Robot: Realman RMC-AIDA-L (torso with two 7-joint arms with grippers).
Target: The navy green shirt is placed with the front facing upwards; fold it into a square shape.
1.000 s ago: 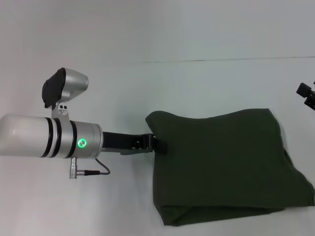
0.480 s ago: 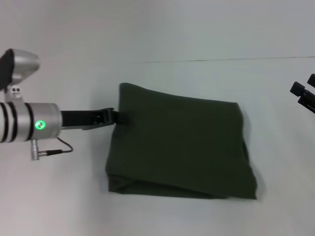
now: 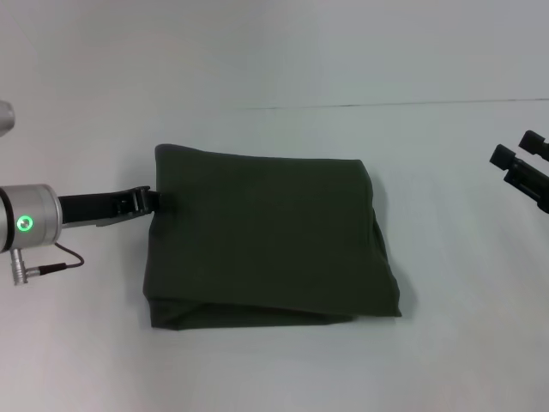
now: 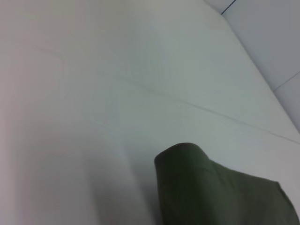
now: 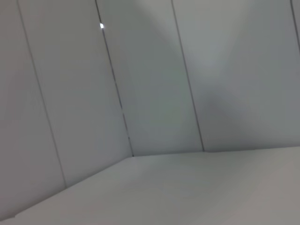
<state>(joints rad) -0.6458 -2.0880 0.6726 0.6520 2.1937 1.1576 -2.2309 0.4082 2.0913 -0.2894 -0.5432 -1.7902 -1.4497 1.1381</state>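
The navy green shirt (image 3: 266,232) lies folded into a rough square in the middle of the white table, plain green side up, with no lettering showing. Layered edges show along its near and right sides. My left gripper (image 3: 151,201) reaches in from the left, low over the table, and is shut on the shirt's left edge near the far corner. A raised fold of the same shirt (image 4: 211,192) fills the near part of the left wrist view. My right gripper (image 3: 520,163) hovers open at the right edge of the head view, well clear of the cloth.
The white table (image 3: 274,60) stretches around the shirt on all sides, with a thin seam line (image 3: 386,105) across its far part. In the right wrist view there are only pale wall panels (image 5: 154,93) and the table surface.
My left gripper has pulled back to the left, dragging the folded shirt with it from right of centre to the middle. The right gripper has shifted slightly inward.
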